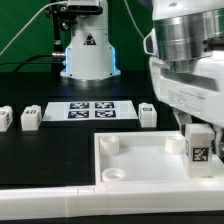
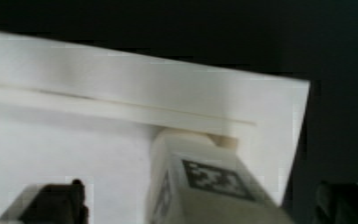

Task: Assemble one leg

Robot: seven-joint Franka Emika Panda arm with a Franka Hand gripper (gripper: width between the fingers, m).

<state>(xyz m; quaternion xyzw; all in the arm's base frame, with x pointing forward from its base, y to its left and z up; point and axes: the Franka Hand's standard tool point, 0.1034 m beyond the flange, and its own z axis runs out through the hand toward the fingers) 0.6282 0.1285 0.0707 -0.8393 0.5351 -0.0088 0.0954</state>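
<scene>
A leg (image 1: 199,147), a small white block with a square tag, stands upright at the white panel's (image 1: 140,160) corner on the exterior view's right. My gripper (image 1: 197,128) is directly over it. In the wrist view the leg (image 2: 202,175) rises between my two dark fingers (image 2: 55,202), with a clear gap on each side, so the gripper (image 2: 197,208) is open and straddles the leg without touching it. The panel's corner lies behind the leg, with black table beyond it. Whether the leg's foot sits in a socket is hidden.
Three more legs stand on the black table: two at the exterior view's left (image 1: 5,118) (image 1: 30,117) and one by the panel's far edge (image 1: 148,114). The marker board (image 1: 93,110) lies behind. A long white rail (image 1: 60,205) runs along the front.
</scene>
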